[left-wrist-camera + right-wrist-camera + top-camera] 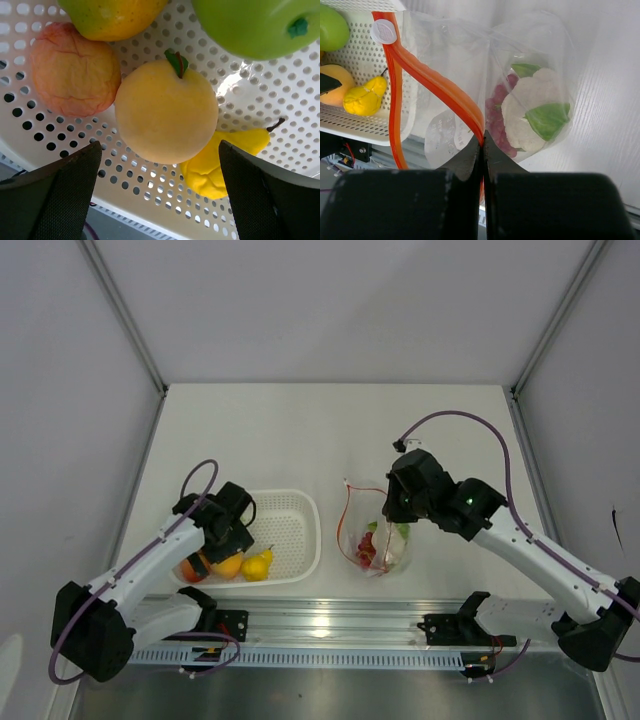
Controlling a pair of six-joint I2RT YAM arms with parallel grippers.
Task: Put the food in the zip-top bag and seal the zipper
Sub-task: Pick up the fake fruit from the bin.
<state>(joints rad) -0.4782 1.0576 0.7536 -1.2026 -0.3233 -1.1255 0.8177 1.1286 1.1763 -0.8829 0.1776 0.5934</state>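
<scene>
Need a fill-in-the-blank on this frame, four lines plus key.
1. The left hand hangs over the round orange fruit with jaws ____.
2. The right hand is shut on the orange ____.
3. The cauliflower lies inside the clear ____.
4. The yellow pear sits in the white ____.
Missing: open; zipper; bag; basket.

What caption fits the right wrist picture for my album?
The right tool shut on the orange zipper of the clear bag, cauliflower and grapes inside.
</scene>
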